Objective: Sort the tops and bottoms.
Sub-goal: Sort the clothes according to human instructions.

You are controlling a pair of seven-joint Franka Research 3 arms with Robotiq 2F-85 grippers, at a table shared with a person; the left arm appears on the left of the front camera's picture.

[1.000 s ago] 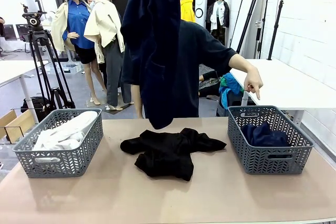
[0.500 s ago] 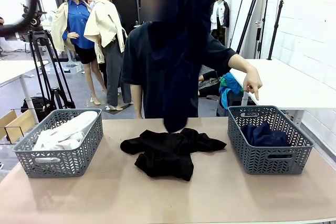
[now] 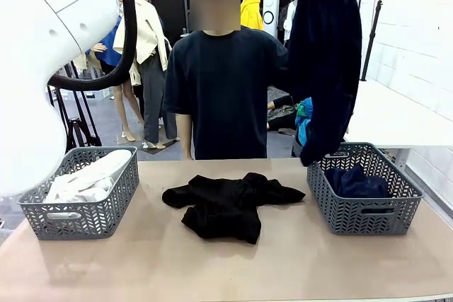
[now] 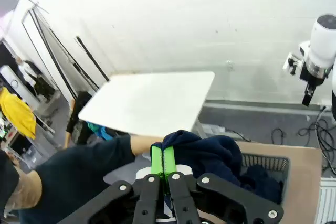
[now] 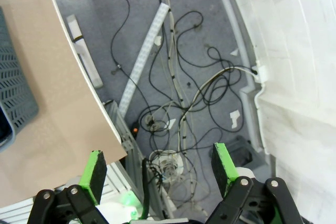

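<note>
A long navy blue bottom [image 3: 322, 54] hangs in the air above the right grey basket [image 3: 364, 213], its lower end at the basket's far rim. In the left wrist view my left gripper [image 4: 163, 156] is shut on a bunch of this navy cloth [image 4: 210, 153], high over the basket [image 4: 273, 163]. Another navy bottom [image 3: 356, 182] lies in that basket. A black top [image 3: 226, 203] lies crumpled at the table's middle. White tops [image 3: 88, 178] fill the left grey basket [image 3: 81, 217]. My right gripper [image 5: 159, 156] is open, holding nothing, beyond the table's edge [image 5: 52, 103] over the floor.
My left arm [image 3: 42, 68] bulks large at the picture's left and reaches across the top. A person in a black T-shirt [image 3: 223, 90] stands at the table's far side, one arm [image 4: 79, 166] stretched out below my left gripper. Cables [image 5: 178, 87] cover the floor.
The hanging navy bottom has travelled from above the table's middle to above the right basket. My left arm has swung into the front view. The person's pointing hand is now hidden behind the cloth.
</note>
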